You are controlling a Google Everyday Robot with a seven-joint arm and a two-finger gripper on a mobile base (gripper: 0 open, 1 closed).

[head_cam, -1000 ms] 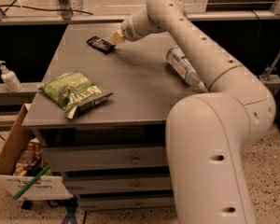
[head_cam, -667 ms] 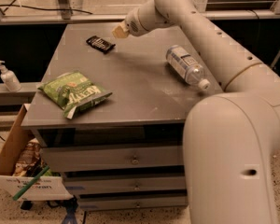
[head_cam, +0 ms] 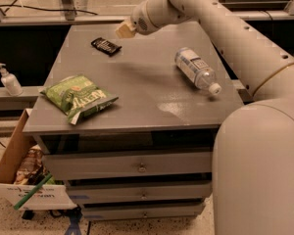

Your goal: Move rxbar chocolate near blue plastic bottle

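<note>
The rxbar chocolate (head_cam: 106, 45) is a small flat black wrapper lying at the back left of the grey tabletop (head_cam: 147, 89). The blue plastic bottle (head_cam: 197, 70) lies on its side at the right, its white cap toward the front. My gripper (head_cam: 123, 30) hangs above the back of the table, just right of and a little above the bar, not touching it. Only its pale tips show beyond the white wrist.
A large green chip bag (head_cam: 77, 97) lies near the front left corner. A white pump bottle (head_cam: 9, 80) stands on a ledge at the left. An open cardboard box (head_cam: 19, 175) of items sits on the floor at lower left. My white arm fills the right side.
The gripper has lifted slightly, away from the bar. The view has not changed. Bar, bottle and bag have not moved.
</note>
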